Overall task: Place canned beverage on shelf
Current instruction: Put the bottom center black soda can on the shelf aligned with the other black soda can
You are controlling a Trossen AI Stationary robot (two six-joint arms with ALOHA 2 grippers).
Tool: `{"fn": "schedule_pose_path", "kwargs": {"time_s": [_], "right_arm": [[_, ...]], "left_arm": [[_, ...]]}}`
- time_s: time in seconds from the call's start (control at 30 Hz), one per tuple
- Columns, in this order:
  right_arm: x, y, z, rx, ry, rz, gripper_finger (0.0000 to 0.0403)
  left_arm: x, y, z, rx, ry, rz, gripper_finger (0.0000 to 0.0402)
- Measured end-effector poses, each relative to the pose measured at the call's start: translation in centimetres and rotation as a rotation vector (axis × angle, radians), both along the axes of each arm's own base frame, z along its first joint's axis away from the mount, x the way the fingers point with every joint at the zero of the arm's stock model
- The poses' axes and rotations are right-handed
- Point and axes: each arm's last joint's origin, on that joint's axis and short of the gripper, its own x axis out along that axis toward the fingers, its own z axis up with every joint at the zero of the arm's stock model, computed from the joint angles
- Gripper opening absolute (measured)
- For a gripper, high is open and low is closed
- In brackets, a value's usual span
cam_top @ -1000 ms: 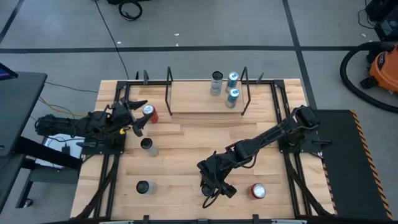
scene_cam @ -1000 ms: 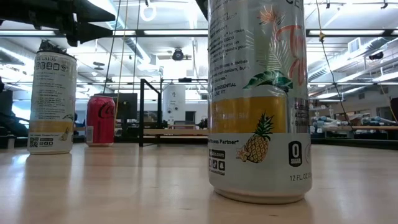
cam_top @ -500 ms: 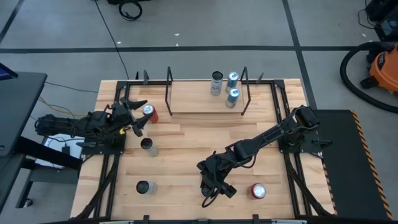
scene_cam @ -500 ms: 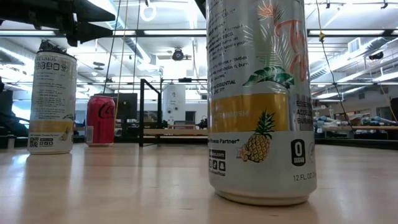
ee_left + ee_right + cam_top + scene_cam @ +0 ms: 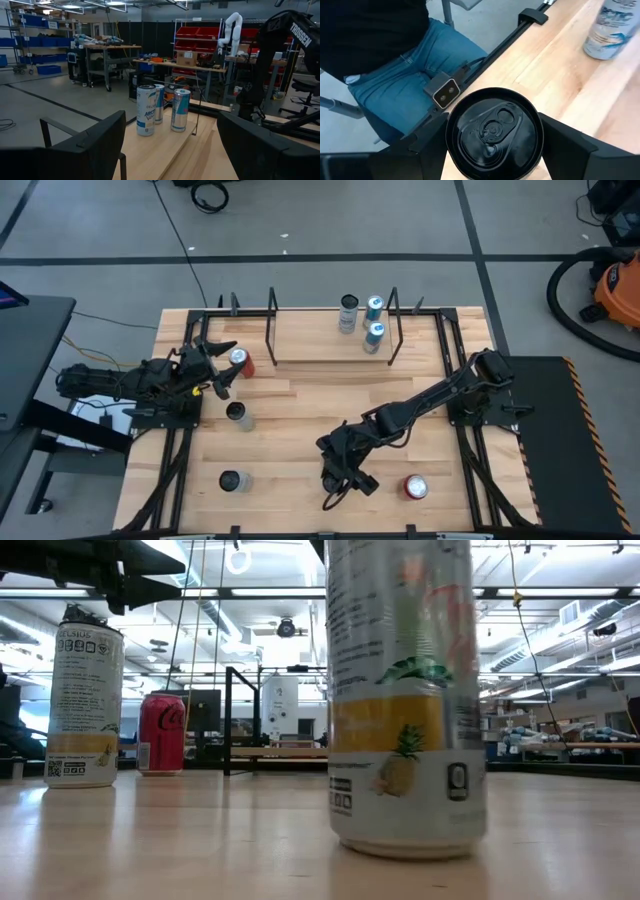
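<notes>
My right gripper (image 5: 340,472) is near the table's front edge, shut on a silver pineapple-print can (image 5: 407,700) with a black top (image 5: 492,125). My left gripper (image 5: 217,366) is open and empty at the table's left, beside a red can (image 5: 241,360). The shelf (image 5: 330,340), a light-wood platform between black rod frames, stands at the far edge. Three cans (image 5: 373,334) stand on its right half, and they also show in the left wrist view (image 5: 146,110). My right gripper pinches the can between its two fingers (image 5: 427,145), one on each side of the can's wall just below the top rim (image 5: 451,150). The fingers come from above, slanting down. The can stands upright; whether its base (image 5: 405,845) touches the table, I cannot tell.
Two more silver cans (image 5: 236,416) (image 5: 232,480) stand on the table's left half. A red can (image 5: 415,487) stands at the front right. A person in jeans (image 5: 395,65) sits just beyond the table's near edge. Bare wood lies between my right gripper and the shelf.
The pineapple can has moved a little away from the near edge and toward the table's left in my right gripper's hold, staying upright. It is blurred by the motion now.
</notes>
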Motion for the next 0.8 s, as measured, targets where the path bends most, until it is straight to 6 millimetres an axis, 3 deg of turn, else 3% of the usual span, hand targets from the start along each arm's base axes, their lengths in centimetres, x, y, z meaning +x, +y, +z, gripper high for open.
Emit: {"fn": "schedule_pose_path", "kwargs": {"time_s": [0.37,0.57,0.8], "right_arm": [[1.3,-5.6,1.3,-0.044,-0.042,-0.166,0.027],[1.3,-10.6,3.4,-0.057,-0.103,-0.294,0.027],[0.0,-17.8,7.2,-0.134,-0.238,-0.604,0.0271]], "left_arm": [[0.0,0.0,0.0,-0.001,-0.002,0.0,0.0316],[0.0,0.0,0.0,-0.001,-0.004,0.0,0.0316],[0.0,0.0,0.0,-0.001,-0.004,0.0,0.0316]]}}
